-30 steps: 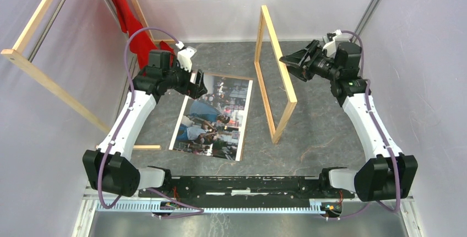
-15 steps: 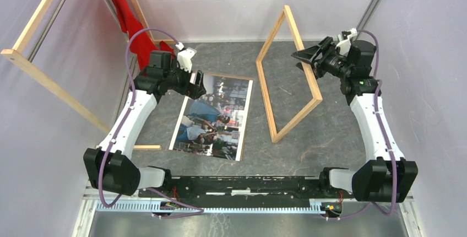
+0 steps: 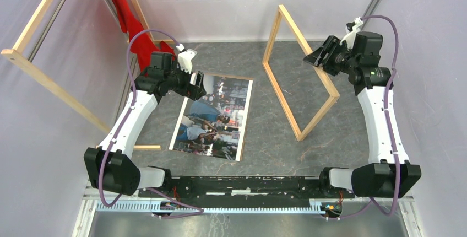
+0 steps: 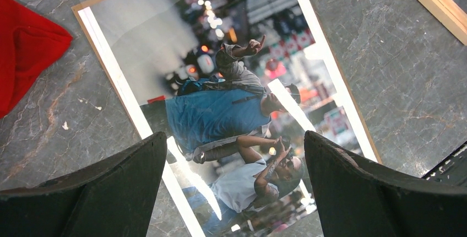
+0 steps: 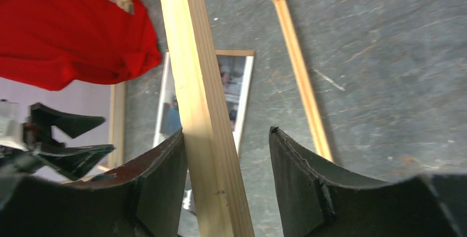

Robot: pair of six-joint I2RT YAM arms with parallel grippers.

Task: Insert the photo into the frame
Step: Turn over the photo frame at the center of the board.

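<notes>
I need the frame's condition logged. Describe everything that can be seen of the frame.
The frame is a thin rectangle of pale bare wood, empty, with no glass or backing visible. It stands tilted on one long rail, which rests on the grey table; the opposite long rail is raised. That raised rail sits inside the right end effector, against one jaw with a gap to the other. The frame is right of the photo, apart from it.

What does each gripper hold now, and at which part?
Left gripper: nothing. Right gripper: the frame, its raised long rail between the jaws, touching one, not clamped.
</notes>
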